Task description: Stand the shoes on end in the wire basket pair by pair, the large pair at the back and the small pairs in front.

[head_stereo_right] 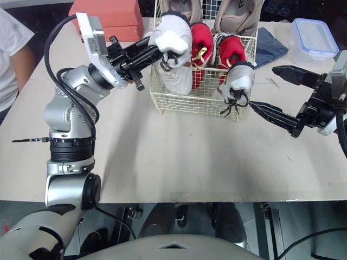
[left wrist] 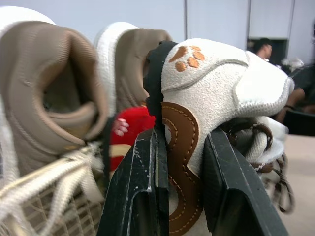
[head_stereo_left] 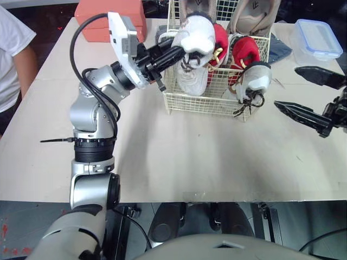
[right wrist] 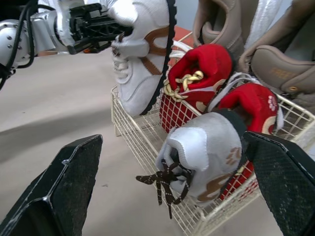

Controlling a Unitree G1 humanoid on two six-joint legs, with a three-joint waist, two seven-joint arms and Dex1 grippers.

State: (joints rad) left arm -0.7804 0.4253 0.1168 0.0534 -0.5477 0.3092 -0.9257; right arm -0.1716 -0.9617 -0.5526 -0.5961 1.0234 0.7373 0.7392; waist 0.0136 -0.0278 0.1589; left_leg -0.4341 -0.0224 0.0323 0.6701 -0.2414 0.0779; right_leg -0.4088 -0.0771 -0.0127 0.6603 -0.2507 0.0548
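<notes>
The wire basket (head_stereo_left: 206,103) holds six shoes: two tan shoes (right wrist: 275,64), two red shoes (right wrist: 206,64) and two white. The left claw (head_stereo_left: 176,54) is clamped on one white shoe (head_stereo_left: 195,38), which stands upright. The right claw (head_stereo_left: 287,86) gapes wide and empty. The other white shoe (head_stereo_left: 254,78) is just ahead of it, seemingly perched on the rim.

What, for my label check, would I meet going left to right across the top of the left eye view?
In order: person's white sleeve → red-orange cardboard box → cream wire basket → folded dark blue cloth → clear plastic lidded container.
</notes>
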